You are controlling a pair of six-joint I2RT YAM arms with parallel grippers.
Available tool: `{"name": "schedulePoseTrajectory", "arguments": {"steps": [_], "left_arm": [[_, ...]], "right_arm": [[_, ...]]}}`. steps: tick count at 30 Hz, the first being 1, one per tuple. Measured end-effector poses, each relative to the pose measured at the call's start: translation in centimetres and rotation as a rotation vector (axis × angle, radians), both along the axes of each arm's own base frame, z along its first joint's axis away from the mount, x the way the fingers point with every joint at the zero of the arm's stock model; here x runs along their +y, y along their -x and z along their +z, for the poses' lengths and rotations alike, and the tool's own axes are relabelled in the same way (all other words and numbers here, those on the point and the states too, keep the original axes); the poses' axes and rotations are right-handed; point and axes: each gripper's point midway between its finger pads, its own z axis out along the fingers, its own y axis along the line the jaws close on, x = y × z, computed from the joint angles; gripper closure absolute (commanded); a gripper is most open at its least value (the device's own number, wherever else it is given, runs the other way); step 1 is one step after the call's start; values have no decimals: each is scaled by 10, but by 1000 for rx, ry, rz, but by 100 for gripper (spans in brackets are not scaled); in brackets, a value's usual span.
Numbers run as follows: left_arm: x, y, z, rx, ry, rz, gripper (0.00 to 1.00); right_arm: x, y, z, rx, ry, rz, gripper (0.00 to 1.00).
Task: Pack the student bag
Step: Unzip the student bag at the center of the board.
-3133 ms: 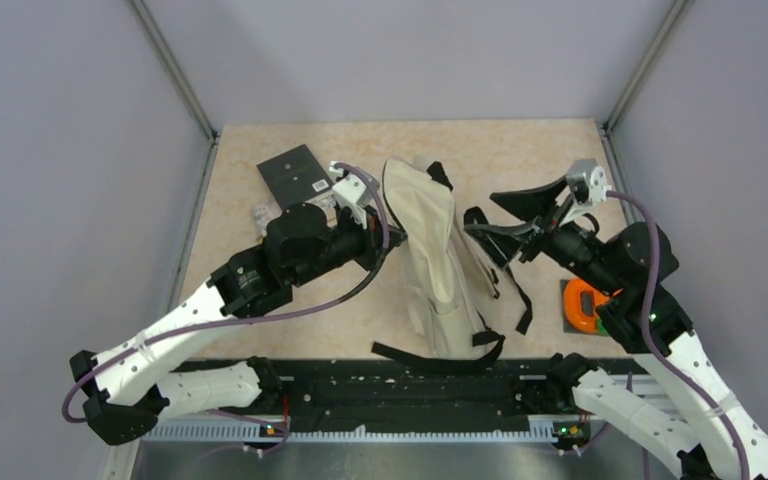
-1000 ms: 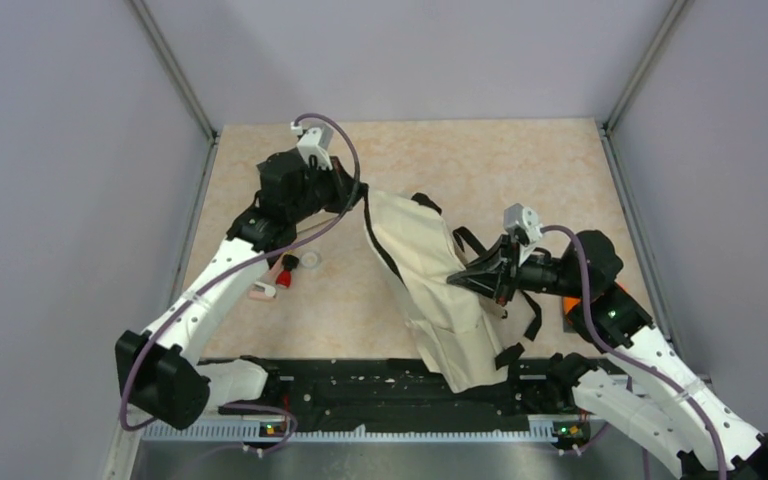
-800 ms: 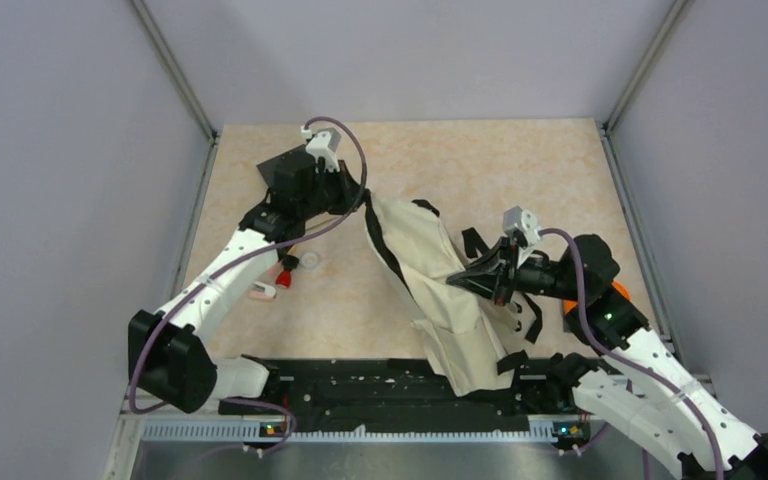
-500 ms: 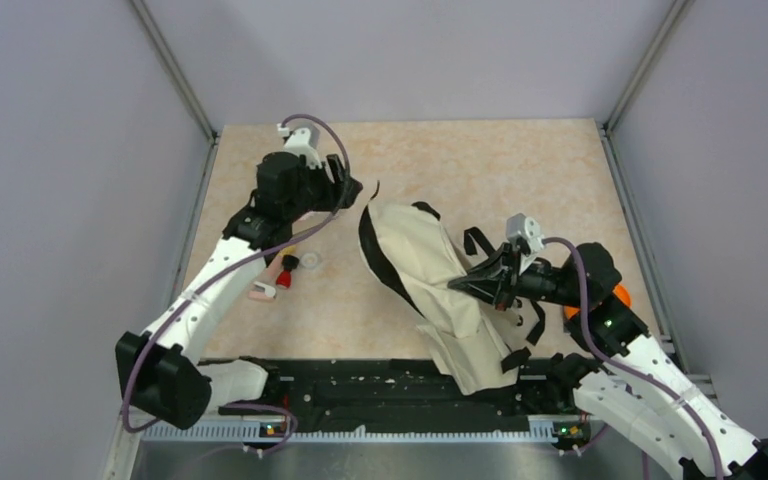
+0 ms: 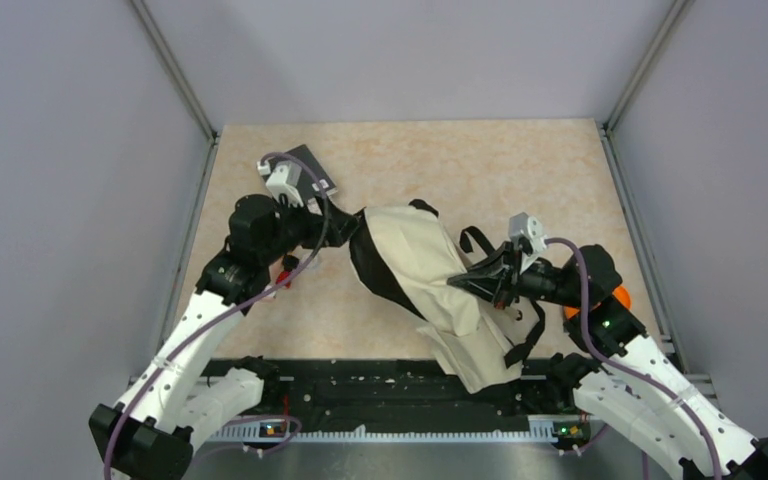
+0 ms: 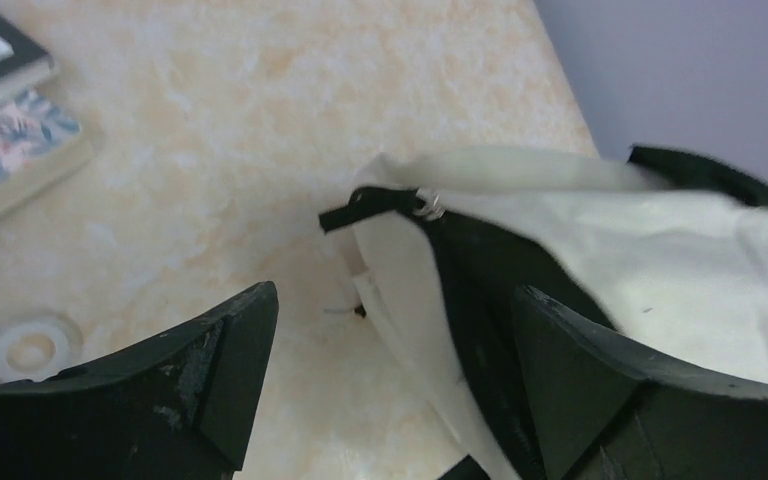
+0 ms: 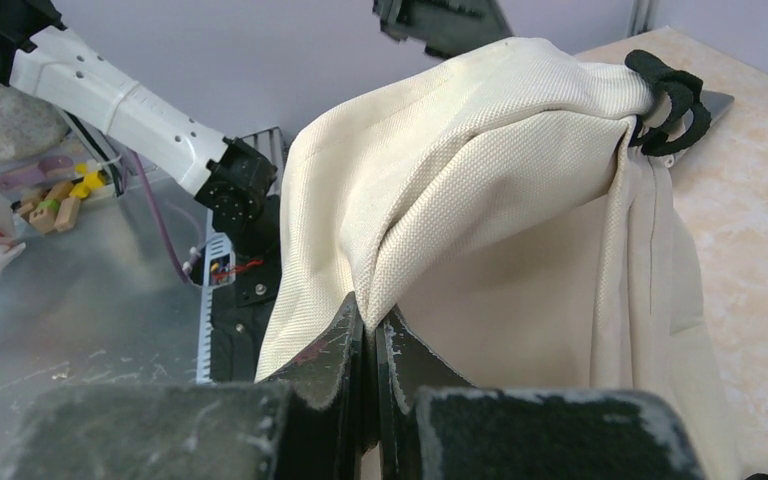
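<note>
The backpack (image 5: 415,265) is seen held up by the right gripper over the front middle of the marbled beige table (image 5: 520,160), its lower end past the front edge, its dark-lined mouth turned towards the left arm. It is flanked by a black notebook (image 5: 310,162) at the far left, partly covered from above by the left wrist, and by a small red item (image 5: 286,268) half hidden under the same arm. An orange object (image 5: 617,296) is largely blocked by the right arm.

From the left wrist, more is shown: a flowered book (image 6: 15,145) lies under the notebook, a white ring (image 6: 28,350) lies flat on the table, and a metal zip pull (image 6: 427,206) with a black tab sits at the edge of the bag's mouth. The left gripper (image 6: 392,300) is spread wide with nothing clamped; one finger is set in front of the dark lining, and contact cannot be judged.

From the right wrist, the coarse woven cream cloth is seen bunched into a raised fold, with black webbing loops (image 7: 668,98) at its far end. The right gripper (image 7: 368,330) is pinched tight on that fold.
</note>
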Motion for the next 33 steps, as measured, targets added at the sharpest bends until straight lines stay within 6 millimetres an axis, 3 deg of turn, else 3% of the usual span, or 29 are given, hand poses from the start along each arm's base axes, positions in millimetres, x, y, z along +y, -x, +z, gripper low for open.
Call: {"name": "schedulePoseTrajectory", "arguments": {"steps": [3, 6, 8, 9, 11, 12, 14, 16, 19, 21, 24, 26, 28, 30, 33], "left_arm": [[-1, 10, -28, 81, 1, -12, 8], [-4, 17, -44, 136, 12, -31, 8], [-6, 20, -48, 152, 26, -45, 17], [-9, 21, -49, 157, 35, -57, 30], [-13, 22, -51, 168, 58, -75, 66], [-15, 23, -51, 173, 69, -85, 84], [-18, 22, -49, 165, 76, -97, 100], [-17, 20, -45, 133, 68, -93, 100], [-12, 16, -32, 66, 38, -76, 100], [-11, 12, -8, -1, 29, -79, 100], [-15, 8, 45, -128, 28, -112, 100], [-23, 4, 85, -215, 34, -165, 100], [-31, 3, 112, -271, 39, -218, 100], [-42, 3, 125, -304, 32, -290, 100], [-51, 5, 119, -296, -3, -344, 100]], "right_arm": [[0, -1, 2, 0, -7, -3, 100], [0, -1, 1, 3, -12, -5, 100], [1, -2, 0, 8, -11, -6, 100], [1, -2, 0, 8, -12, -8, 100], [1, -4, -2, 13, -13, -18, 99], [0, -6, -2, 15, -15, -28, 91], [-1, -14, -4, 27, -17, -73, 67], [-4, -23, -5, 44, -23, -128, 44], [-13, -43, -5, 63, -34, -259, 27], [-19, -54, -6, 84, -33, -335, 23], [-28, -68, 2, 111, -35, -430, 20], [-33, -75, 17, 108, -51, -482, 19], [-38, -81, 35, 95, -69, -521, 18], [-41, -83, 53, 72, -90, -541, 17], [-46, -82, 78, 28, -112, -557, 13]]}}
